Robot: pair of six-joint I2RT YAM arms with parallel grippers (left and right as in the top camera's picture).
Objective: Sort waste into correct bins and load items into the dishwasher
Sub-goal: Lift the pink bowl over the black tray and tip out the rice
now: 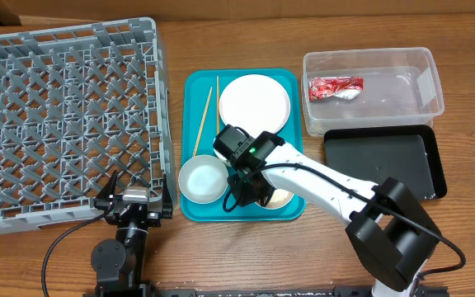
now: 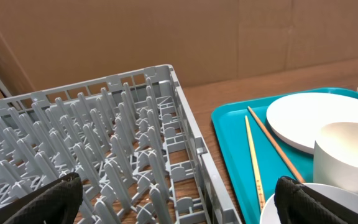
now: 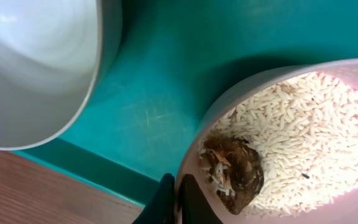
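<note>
Wrapper, red-and-white foil (image 1: 335, 87), lay crumpled inside the clear tub (image 1: 386, 103), so that piece of waste looked sorted. Black tray (image 1: 382, 161) beside the tub appeared bare. Grey dish rack (image 1: 64, 124) on the left of the wooden surface (image 1: 468, 247) held nothing, so no dish was loaded yet. All tableware sat on the teal tray (image 1: 195, 91): two chopsticks (image 1: 203, 120) along its left side, large plate (image 1: 254, 103) at the far end, bowl (image 1: 202, 179) at the near left corner. The left wrist view also showed a small cup (image 2: 347, 162) that the right arm hid from overhead. Small bowl (image 3: 222, 102) sat at the near right of the tray, carrying loose rice (image 3: 303, 130) and a brown food lump (image 3: 235, 171) near its edge. Judgement: early stage; the food waste had not been emptied into a bin, and every dish plus the chopsticks was left to rack. Right pincer (image 3: 179, 186) was down at the near rim of the small bowl with its fingers nearly together. The rim seemed to pass between them, so it appeared to pinch the bowl edge, though the contact sat at the very bottom of the wrist view and was not fully clear. Left pincer (image 2: 178, 186) was spread wide at the near right corner of the dish rack, holding nothing and touching nothing visible.
</note>
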